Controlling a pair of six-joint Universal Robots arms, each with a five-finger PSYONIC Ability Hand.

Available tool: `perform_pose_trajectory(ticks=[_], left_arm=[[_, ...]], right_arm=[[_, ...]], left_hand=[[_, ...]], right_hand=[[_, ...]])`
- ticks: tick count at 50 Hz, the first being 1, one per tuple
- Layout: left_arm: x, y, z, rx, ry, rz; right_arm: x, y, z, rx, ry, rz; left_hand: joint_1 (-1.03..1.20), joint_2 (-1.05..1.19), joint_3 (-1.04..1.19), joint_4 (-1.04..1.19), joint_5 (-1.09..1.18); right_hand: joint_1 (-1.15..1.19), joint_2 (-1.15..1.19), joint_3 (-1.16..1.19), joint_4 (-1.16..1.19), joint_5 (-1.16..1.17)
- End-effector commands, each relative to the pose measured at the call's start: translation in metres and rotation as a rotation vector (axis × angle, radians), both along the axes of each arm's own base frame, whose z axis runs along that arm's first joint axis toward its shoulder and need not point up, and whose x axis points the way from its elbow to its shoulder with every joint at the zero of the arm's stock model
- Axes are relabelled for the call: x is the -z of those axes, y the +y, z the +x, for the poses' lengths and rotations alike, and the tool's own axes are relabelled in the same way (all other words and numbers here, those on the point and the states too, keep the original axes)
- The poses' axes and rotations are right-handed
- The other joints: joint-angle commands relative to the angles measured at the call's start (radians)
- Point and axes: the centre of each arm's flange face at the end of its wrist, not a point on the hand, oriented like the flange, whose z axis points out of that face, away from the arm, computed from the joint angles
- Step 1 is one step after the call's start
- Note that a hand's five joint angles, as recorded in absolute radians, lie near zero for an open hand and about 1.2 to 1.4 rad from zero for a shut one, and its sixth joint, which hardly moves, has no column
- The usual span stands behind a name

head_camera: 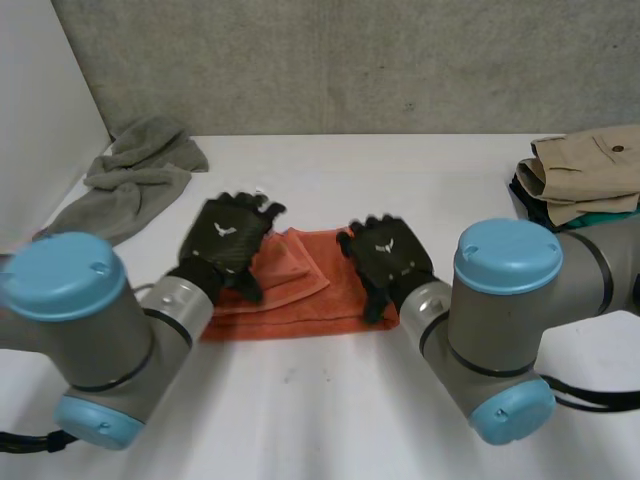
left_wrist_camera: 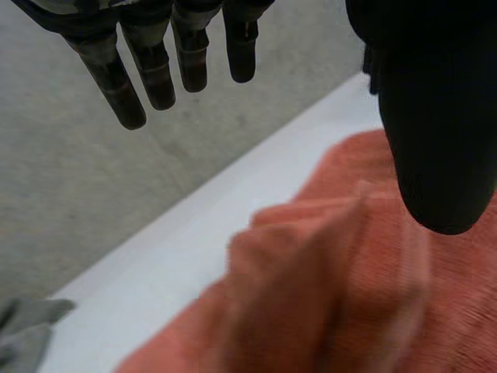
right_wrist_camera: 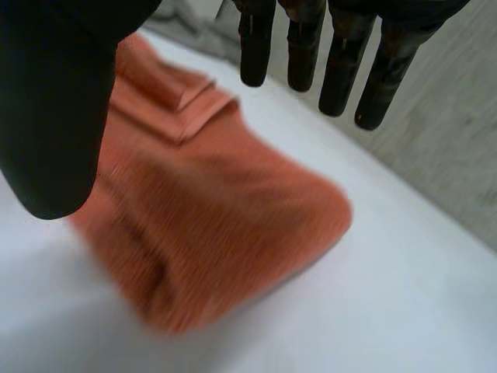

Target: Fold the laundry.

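Two black hands sit over one orange cloth (head_camera: 330, 300), which lies at the middle of the white worktop (head_camera: 330, 410) with a flap folded onto its centre. The left hand (head_camera: 228, 235) is over the cloth's left end and the right hand (head_camera: 388, 255) over its right end. Left fingers (left_wrist_camera: 116, 93) and right fingers (right_wrist_camera: 338, 78) are straight, wide of the thumb, holding nothing, and apparently just clear of the fabric. Farther back, a crumpled grey towel (head_camera: 135, 175) lies at the left and folded beige garments (head_camera: 585, 165) at the right.

A white table (head_camera: 320, 420) spans the lower and middle frame. Across the top runs a rough grey concrete wall (head_camera: 380, 60). A plain white panel (head_camera: 40, 90) stands at the upper left.
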Motion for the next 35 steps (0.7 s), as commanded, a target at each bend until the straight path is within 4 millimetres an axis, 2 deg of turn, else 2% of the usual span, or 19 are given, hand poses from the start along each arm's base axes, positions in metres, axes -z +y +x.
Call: perform_pose_trajectory(ticks=[1, 8, 15, 17, 20, 24, 27, 31, 35], left_arm=[[0.023, -0.009, -0.008, 0.011, -0.073, 0.015], [0.029, -0.024, -0.006, -0.007, -0.149, -0.031], [0.038, -0.045, 0.002, -0.071, -0.165, -0.028], [0.038, -0.047, 0.002, -0.081, -0.167, -0.031], [0.034, -0.057, 0.006, -0.136, -0.162, -0.053], [0.022, -0.087, 0.028, -0.32, -0.152, -0.107], [0.023, -0.105, 0.047, -0.456, -0.187, -0.121], [0.027, -0.098, 0.05, -0.446, -0.248, -0.12], [0.006, -0.077, 0.043, -0.366, -0.211, -0.147]], right_arm=[[0.025, 0.003, -0.002, -0.007, 0.057, 0.047], [0.034, 0.001, -0.001, -0.01, 0.075, 0.059], [0.041, 0.0, -0.001, -0.014, 0.099, 0.024], [0.04, -0.001, -0.001, -0.013, 0.102, 0.004], [0.039, 0.0, -0.003, -0.009, 0.108, -0.009], [0.038, 0.002, -0.005, -0.01, 0.124, -0.011], [0.037, 0.002, -0.006, -0.011, 0.132, -0.012], [0.035, 0.003, -0.012, -0.009, 0.154, -0.023], [0.03, 0.005, -0.018, -0.013, 0.189, -0.049]], left_hand=[[0.041, 0.027, 0.023, 0.035, 0.039], [0.038, 0.024, 0.02, 0.032, 0.036], [0.038, 0.024, 0.02, 0.032, 0.036], [0.038, 0.024, 0.02, 0.032, 0.036], [0.044, 0.03, 0.026, 0.038, 0.041], [0.061, 0.047, 0.044, 0.056, 0.059], [0.061, 0.047, 0.044, 0.056, 0.059], [0.058, 0.044, 0.041, 0.053, 0.056], [0.055, 0.042, 0.038, 0.05, 0.053]], right_hand=[[0.322, 0.276, 0.281, 0.285, 0.267], [0.519, 0.473, 0.479, 0.482, 0.464], [0.933, 0.887, 0.892, 0.896, 0.878], [1.123, 1.077, 1.083, 1.087, 1.069], [1.152, 1.106, 1.112, 1.116, 1.098], [1.152, 1.106, 1.112, 1.116, 1.098], [1.152, 1.106, 1.112, 1.116, 1.098], [1.152, 1.106, 1.112, 1.116, 1.098], [1.152, 1.106, 1.112, 1.116, 1.098]])
